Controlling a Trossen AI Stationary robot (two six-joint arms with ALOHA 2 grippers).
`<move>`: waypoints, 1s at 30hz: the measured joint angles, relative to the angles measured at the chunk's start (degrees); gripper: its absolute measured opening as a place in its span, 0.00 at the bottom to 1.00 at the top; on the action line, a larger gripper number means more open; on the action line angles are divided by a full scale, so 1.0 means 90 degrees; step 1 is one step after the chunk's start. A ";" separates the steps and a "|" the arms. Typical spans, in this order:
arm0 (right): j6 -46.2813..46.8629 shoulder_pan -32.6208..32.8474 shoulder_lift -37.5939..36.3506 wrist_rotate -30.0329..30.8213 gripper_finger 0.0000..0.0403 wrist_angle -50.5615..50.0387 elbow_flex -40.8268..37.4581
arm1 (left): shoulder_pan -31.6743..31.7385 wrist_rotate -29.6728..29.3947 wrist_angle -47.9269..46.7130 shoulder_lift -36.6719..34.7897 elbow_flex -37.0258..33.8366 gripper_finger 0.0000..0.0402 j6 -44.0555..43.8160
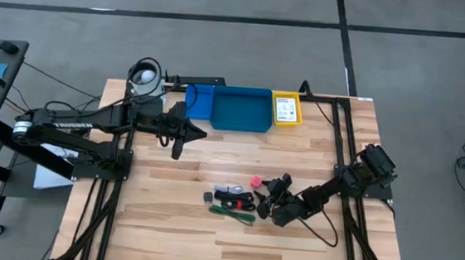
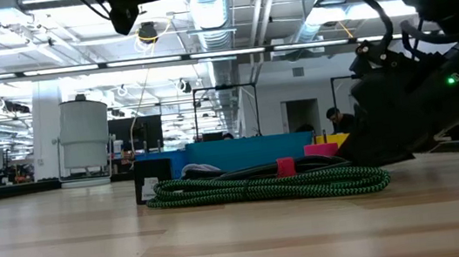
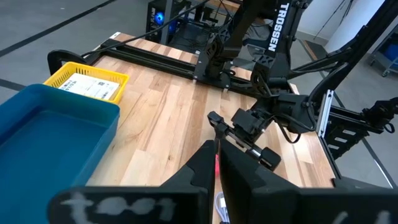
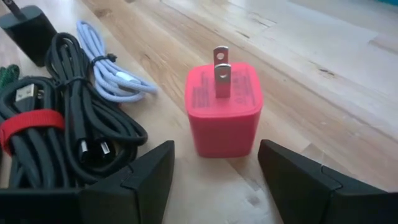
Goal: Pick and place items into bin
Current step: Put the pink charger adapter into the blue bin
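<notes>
The left claw (image 1: 178, 148) hangs above the table (image 1: 167, 224), in front of the blue bin (image 1: 241, 110); its fingers are drawn together, with only a thin slit between them in the left wrist view, and they hold nothing. The bin stands at the table's far edge with a yellow tray (image 1: 286, 109) touching its right side, and a white card with dark print (image 1: 285, 108) lies in that tray. A white cylindrical cup (image 1: 144, 77) stands to the left of the bin.

Nearer the middle of the table lies the cluster of loose items: a black block (image 1: 208, 197) at the left, then a black cable bundle (image 4: 68, 134) wrapped with a red strap, with a pale cable (image 4: 109, 71) beside it, and a green braided cable (image 1: 234, 214) along the near side. Just right of these stands the pink-red cube (image 4: 224, 109), a plug adapter resting with its two metal prongs pointing up.

The right claw (image 4: 214, 171) is down at the table with its fingers spread wide, one on each side of the cube and not touching it.
</notes>
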 joint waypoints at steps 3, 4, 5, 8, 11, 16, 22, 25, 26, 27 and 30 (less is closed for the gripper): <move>-0.0205 -0.0011 0.0008 0.0001 0.58 0.0063 -0.0009 | 0.0000 0.0000 0.0002 0.0000 0.0000 0.02 0.0000; -0.0263 -0.0011 0.0012 0.0001 0.58 0.0066 -0.0009 | 0.0000 0.0000 0.0002 0.0000 0.0000 0.02 0.0000; -0.0320 -0.0011 0.0012 0.0001 0.58 0.0064 -0.0003 | 0.0000 0.0000 0.0002 0.0000 0.0000 0.02 0.0000; -0.0347 -0.0015 0.0020 0.0021 0.58 0.0040 0.0040 | 0.0000 -0.0002 0.0002 0.0000 0.0000 0.02 0.0000; -0.0349 -0.0026 0.0024 0.0036 0.58 0.0025 0.0068 | 0.0000 -0.0002 0.0002 0.0000 0.0000 0.02 0.0000; -0.0350 -0.0134 0.0024 0.0024 0.58 0.0098 0.0075 | 0.0000 -0.0005 0.0002 0.0000 0.0000 0.02 0.0000; -0.0353 -0.0261 0.0027 -0.0006 0.58 0.0226 0.0076 | 0.0000 -0.0007 0.0002 0.0000 0.0000 0.02 0.0000; -0.0356 -0.0271 0.0027 -0.0004 0.58 0.0231 0.0078 | 0.0000 -0.0009 0.0002 0.0000 0.0000 0.02 0.0000; -0.0357 -0.0271 0.0027 -0.0002 0.57 0.0229 0.0078 | 0.0000 -0.0009 0.0002 0.0000 0.0000 0.02 0.0000; -0.0359 -0.0271 0.0027 0.0000 0.56 0.0226 0.0078 | 0.0000 -0.0010 0.0002 0.0000 0.0000 0.02 0.0000; -0.0360 -0.0271 0.0024 0.0016 0.50 0.0229 0.0081 | 0.0000 -0.0012 0.0002 0.0000 0.0000 0.02 0.0000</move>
